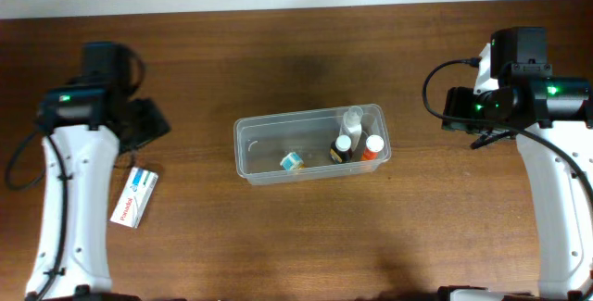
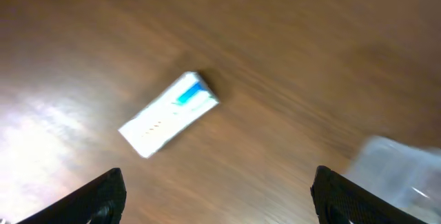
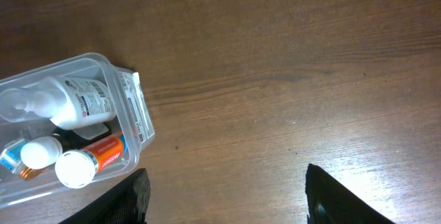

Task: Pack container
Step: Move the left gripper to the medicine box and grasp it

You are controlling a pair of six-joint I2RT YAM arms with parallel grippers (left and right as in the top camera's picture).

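At centre of surface [image 1: 278, 245]: container [image 1: 269, 148], bottles [image 1: 357, 144] inside. Near the left edge: white box [image 1: 135, 196], unpacked. Left end effector: spread wide, empty; right end effector: partly open, empty. Risk of skidding the flat box with a shallow pinch.

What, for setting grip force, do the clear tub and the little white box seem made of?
The container: probably clear plastic, glossy; the bottles show through its walls. The box: likely printed cardboard, matte, with straight folded edges, though blur in the left wrist view leaves it open.
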